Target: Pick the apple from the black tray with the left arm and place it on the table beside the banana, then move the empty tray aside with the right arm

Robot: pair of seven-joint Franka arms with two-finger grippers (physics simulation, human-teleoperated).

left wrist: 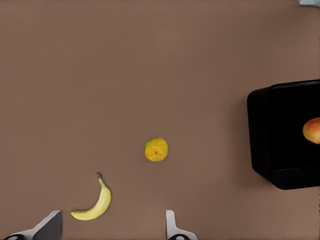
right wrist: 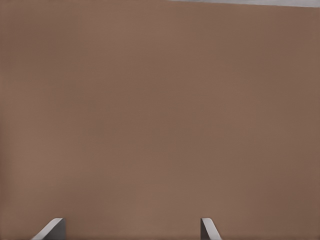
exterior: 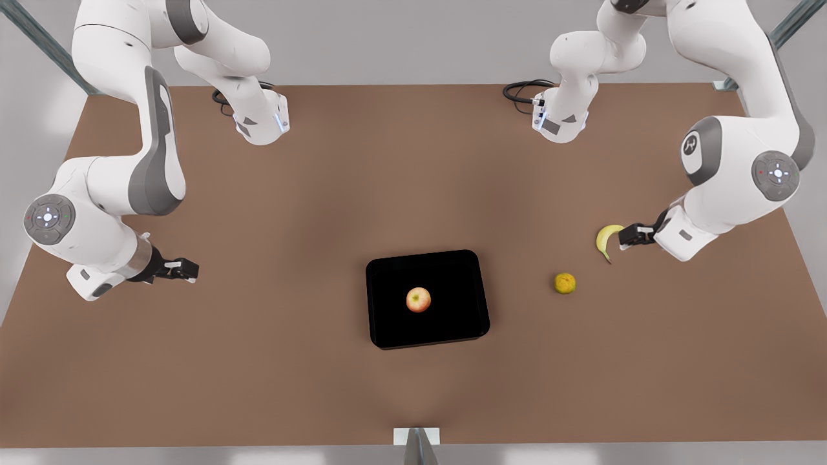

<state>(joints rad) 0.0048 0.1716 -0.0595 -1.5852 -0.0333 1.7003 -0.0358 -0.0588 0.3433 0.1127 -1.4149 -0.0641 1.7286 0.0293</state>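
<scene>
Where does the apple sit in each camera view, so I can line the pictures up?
Front view: the apple lies near the middle of the black tray, below picture centre.
Left wrist view: the apple is cut by the picture's right edge, inside the tray.
Right wrist view: not in it; bare table ahead of the right claw.
Shared landmark: the tray, in the front and left wrist views.
</scene>
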